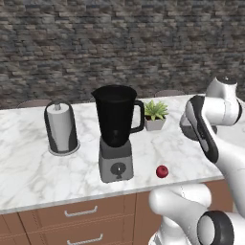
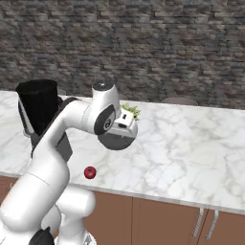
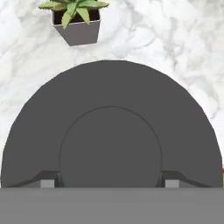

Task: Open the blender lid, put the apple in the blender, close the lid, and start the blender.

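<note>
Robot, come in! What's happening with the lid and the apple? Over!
Jaws clamped on blender lid, off the blender. Apple waiting on counter. Nothing blocking.

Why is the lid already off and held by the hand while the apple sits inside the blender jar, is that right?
Not quite. The lid is off the blender, with the gripper closed around its knob, as the hand view shows. But the apple is not in the jar: the left base view shows it lying on the counter beside the blender's base.

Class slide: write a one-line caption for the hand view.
Claw clasping the raised knob of the dark grey blender lid above the marble counter, with a small potted plant beyond.
</note>
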